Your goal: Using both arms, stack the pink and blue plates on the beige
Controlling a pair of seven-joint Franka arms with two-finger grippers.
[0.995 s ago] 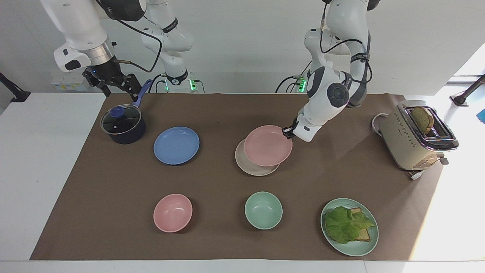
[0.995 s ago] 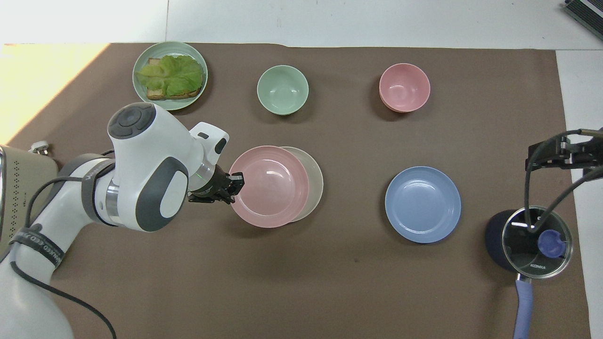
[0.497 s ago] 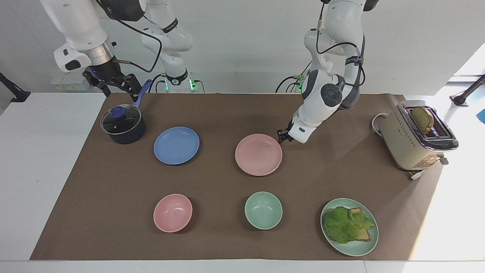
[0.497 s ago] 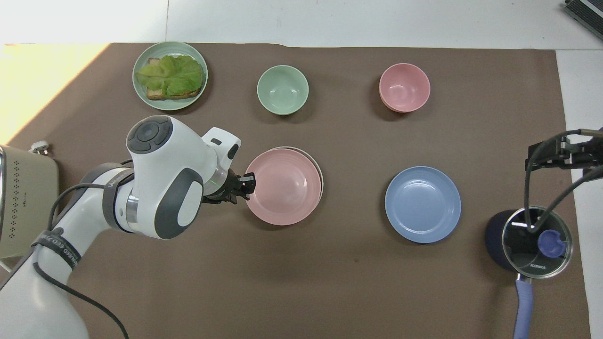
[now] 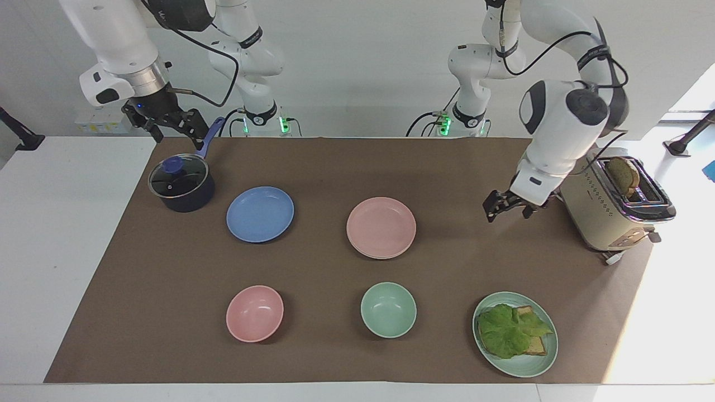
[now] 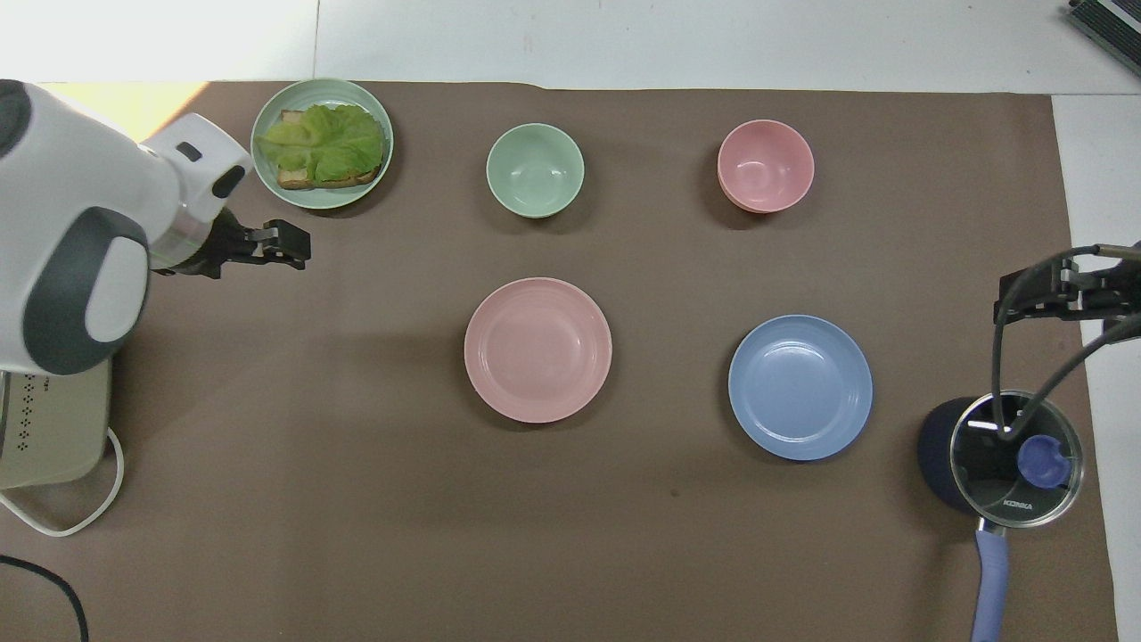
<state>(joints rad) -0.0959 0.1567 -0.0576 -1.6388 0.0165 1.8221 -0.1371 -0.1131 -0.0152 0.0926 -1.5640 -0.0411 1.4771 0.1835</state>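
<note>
The pink plate (image 5: 381, 227) (image 6: 537, 349) lies flat at the middle of the brown mat. It covers the beige plate, which is hidden beneath it. The blue plate (image 5: 260, 214) (image 6: 800, 387) lies beside the stack, toward the right arm's end, with nothing on it. My left gripper (image 5: 507, 205) (image 6: 287, 246) hangs open and empty over the mat next to the toaster, well apart from the plates. My right gripper (image 5: 177, 134) (image 6: 1059, 287) waits open and empty, raised near the pot, on the side away from its handle.
A dark blue pot (image 5: 181, 184) with a glass lid stands beside the blue plate. A pink bowl (image 5: 254, 313), a green bowl (image 5: 388, 309) and a green plate with lettuce and bread (image 5: 515, 334) line the edge farthest from the robots. A cream toaster (image 5: 611, 204) holds toast.
The left gripper set the pink plate squarely onto the beige one, opened, let go and swung away toward the toaster. The right arm has not moved.
</note>
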